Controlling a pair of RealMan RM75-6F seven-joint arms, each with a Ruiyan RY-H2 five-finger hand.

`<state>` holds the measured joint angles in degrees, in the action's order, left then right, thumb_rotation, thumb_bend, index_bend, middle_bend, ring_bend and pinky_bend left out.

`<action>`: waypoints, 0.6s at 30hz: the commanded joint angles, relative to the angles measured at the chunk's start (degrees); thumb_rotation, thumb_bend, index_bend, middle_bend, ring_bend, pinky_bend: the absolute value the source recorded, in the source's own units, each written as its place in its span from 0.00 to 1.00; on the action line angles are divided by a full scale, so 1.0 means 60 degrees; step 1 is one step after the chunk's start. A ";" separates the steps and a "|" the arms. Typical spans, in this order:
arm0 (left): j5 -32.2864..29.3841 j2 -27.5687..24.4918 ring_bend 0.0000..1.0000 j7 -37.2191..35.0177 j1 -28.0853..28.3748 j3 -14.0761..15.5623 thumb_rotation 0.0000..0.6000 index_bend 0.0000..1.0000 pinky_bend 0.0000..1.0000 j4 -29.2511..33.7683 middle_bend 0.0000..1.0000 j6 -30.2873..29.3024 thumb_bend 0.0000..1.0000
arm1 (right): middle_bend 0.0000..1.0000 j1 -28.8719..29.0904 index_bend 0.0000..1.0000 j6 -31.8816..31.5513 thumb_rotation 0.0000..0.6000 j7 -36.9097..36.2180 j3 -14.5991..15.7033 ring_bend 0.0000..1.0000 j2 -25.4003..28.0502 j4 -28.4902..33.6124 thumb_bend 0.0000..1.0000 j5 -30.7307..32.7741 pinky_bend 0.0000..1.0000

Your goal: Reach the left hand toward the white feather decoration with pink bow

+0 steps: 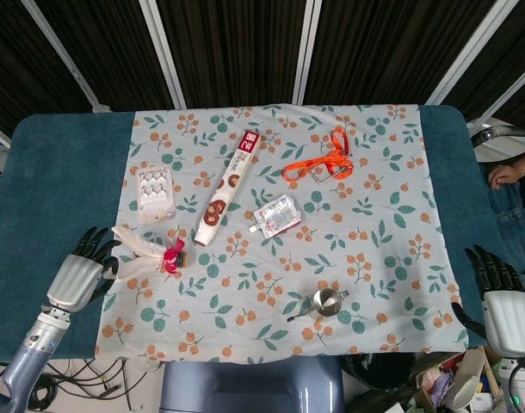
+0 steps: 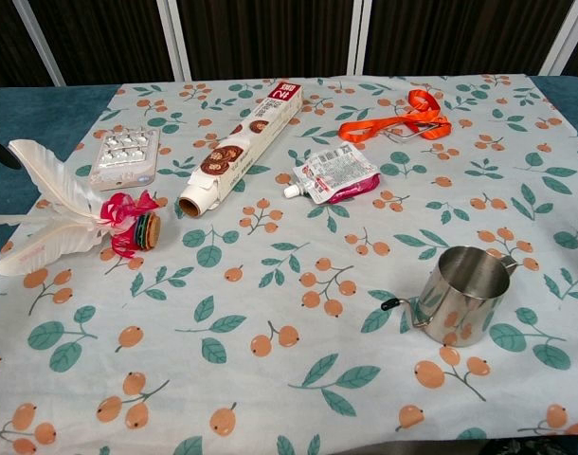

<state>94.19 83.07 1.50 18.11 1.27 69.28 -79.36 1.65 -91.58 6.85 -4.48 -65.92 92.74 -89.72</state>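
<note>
My left robot hand [image 1: 83, 267] is spread, holding nothing, just beside the white feather [image 1: 140, 245] on the counter [image 1: 56, 172].

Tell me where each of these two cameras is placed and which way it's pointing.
Head view: high up, looking steeply down on the floral tablecloth; shows the left robot hand near the feather decoration and the right robot hand.
Chest view: low at the near table edge, facing across the cloth; neither hand is clearly visible.
Both show the feather decoration, steel cup and orange lanyard.
</note>
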 commanded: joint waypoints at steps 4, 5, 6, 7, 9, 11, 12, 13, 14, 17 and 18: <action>0.0002 0.0002 0.00 -0.0002 0.0000 0.0004 1.00 0.60 0.01 0.0004 0.23 -0.0014 0.48 | 0.05 -0.0001 0.08 0.0001 1.00 0.0004 -0.0003 0.10 -0.0003 -0.0002 0.13 0.0010 0.16; 0.0006 0.0002 0.00 0.0001 0.0001 0.0006 1.00 0.60 0.01 0.0007 0.23 -0.0017 0.48 | 0.05 0.0000 0.08 0.0002 1.00 0.0005 -0.0002 0.10 -0.0002 -0.0001 0.13 0.0009 0.16; 0.0011 0.0000 0.00 0.0008 0.0000 0.0010 1.00 0.61 0.01 0.0011 0.23 -0.0022 0.48 | 0.05 0.0000 0.08 0.0000 1.00 0.0008 -0.0002 0.10 -0.0001 -0.0003 0.13 0.0006 0.16; 0.0019 -0.0002 0.00 0.0016 0.0000 0.0014 1.00 0.61 0.01 0.0016 0.23 -0.0030 0.48 | 0.05 0.0000 0.08 -0.0004 1.00 0.0013 -0.0002 0.10 -0.0001 -0.0004 0.13 0.0001 0.16; 0.0029 -0.0012 0.00 0.0032 -0.0007 0.0023 1.00 0.61 0.01 0.0035 0.23 -0.0047 0.48 | 0.05 -0.0003 0.08 -0.0015 1.00 0.0010 -0.0003 0.10 -0.0001 -0.0009 0.13 -0.0003 0.16; 0.0024 -0.0024 0.00 0.0045 -0.0012 0.0022 1.00 0.61 0.01 0.0045 0.23 -0.0056 0.48 | 0.05 -0.0003 0.08 -0.0003 1.00 0.0002 -0.0004 0.10 -0.0001 -0.0007 0.13 0.0012 0.16; 0.0015 -0.0029 0.00 0.0052 -0.0013 0.0020 1.00 0.61 0.01 0.0050 0.23 -0.0049 0.48 | 0.05 -0.0001 0.08 0.0000 1.00 0.0000 -0.0005 0.10 0.0000 -0.0006 0.13 0.0014 0.16; 0.0007 -0.0034 0.00 0.0055 -0.0011 0.0018 1.00 0.61 0.01 0.0056 0.23 -0.0041 0.48 | 0.05 0.0002 0.08 -0.0003 1.00 0.0004 -0.0008 0.10 0.0000 -0.0009 0.13 0.0008 0.16; 0.0002 -0.0039 0.00 0.0054 -0.0008 0.0016 1.00 0.61 0.01 0.0063 0.23 -0.0036 0.48 | 0.05 0.0003 0.08 -0.0004 1.00 0.0010 -0.0007 0.10 -0.0002 -0.0012 0.13 0.0004 0.16; 0.0000 -0.0049 0.00 0.0057 -0.0003 0.0013 1.00 0.61 0.01 0.0072 0.24 -0.0033 0.48 | 0.05 0.0000 0.08 0.0002 1.00 0.0014 -0.0001 0.10 -0.0007 -0.0009 0.13 0.0009 0.16; 0.0006 -0.0052 0.00 0.0064 -0.0001 0.0017 1.00 0.61 0.01 0.0073 0.24 -0.0033 0.48 | 0.05 0.0000 0.08 -0.0004 1.00 0.0019 -0.0001 0.10 -0.0009 -0.0006 0.13 0.0002 0.16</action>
<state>94.21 82.77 1.88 18.10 1.36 69.71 -79.56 1.65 -91.60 6.96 -4.49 -65.97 92.70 -89.70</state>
